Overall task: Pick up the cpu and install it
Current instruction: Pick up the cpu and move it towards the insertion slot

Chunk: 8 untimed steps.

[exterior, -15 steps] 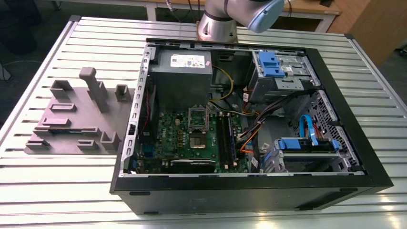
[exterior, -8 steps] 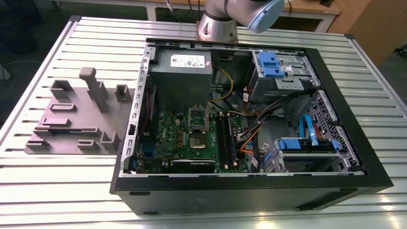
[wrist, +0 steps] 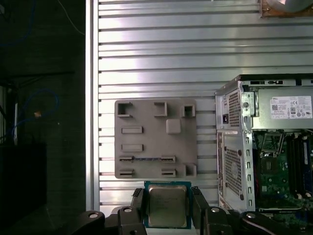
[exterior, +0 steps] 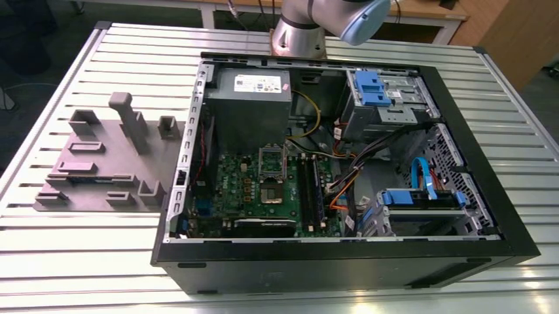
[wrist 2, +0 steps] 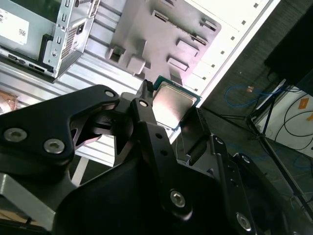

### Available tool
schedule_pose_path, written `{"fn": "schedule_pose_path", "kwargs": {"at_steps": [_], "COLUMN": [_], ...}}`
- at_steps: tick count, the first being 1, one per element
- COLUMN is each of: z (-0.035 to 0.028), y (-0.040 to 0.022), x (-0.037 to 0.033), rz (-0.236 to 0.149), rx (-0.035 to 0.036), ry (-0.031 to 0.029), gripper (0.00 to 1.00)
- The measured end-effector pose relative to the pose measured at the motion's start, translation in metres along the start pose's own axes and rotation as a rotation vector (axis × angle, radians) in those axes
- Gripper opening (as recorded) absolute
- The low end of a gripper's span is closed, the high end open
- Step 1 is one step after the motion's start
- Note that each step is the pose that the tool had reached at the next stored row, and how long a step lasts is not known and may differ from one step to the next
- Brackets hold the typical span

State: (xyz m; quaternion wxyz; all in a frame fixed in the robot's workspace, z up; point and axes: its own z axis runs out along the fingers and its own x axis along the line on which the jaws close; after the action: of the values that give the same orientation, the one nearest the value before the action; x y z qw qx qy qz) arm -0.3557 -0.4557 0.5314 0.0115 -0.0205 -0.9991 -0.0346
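Two black fingers (wrist: 139,205) of the gripper (wrist: 167,210) are clamped on the cpu (wrist: 167,205), one on each of two opposite edges. The chip is clear of any surface, its shiny grey metal top facing the camera in the first wrist view, with a thin green rim round it. In that view it shows against the slatted metal table (wrist: 156,58), just beside one edge of the grey plastic tray (wrist: 156,139) and apart from the computer case (wrist: 234,147).

In the second wrist view the cpu (wrist 2: 171,105) sits tilted between the same fingers (wrist 2: 145,115), with the gripper (wrist 2: 172,117) closed on it. The grey tray (wrist 2: 166,34) lies on the table beyond it.

In the exterior view the arm (exterior: 306,26) rises at the far side of the table (exterior: 88,261). The open case (exterior: 349,252) lies on its side. The tray (exterior: 96,163) sits on the exterior view's left of the case, near it but not touching. Inside the case lie the green motherboard (exterior: 249,190) and the grey power supply (exterior: 249,98). A silver socket frame (exterior: 272,163) stands open on the board.
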Motion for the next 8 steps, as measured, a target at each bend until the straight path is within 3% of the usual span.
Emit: {"fn": "schedule_pose_path", "kwargs": {"at_steps": [4, 8], "z": [0.0071, 0.0115], "y": [-0.0025, -0.008], "x": [-0.0003, -0.0017], "rz": [0.0, 0.0], "rx": [-0.0001, -0.0157], "ry": [0.0, 0.0009], "gripper": [0.47, 0.47]}}
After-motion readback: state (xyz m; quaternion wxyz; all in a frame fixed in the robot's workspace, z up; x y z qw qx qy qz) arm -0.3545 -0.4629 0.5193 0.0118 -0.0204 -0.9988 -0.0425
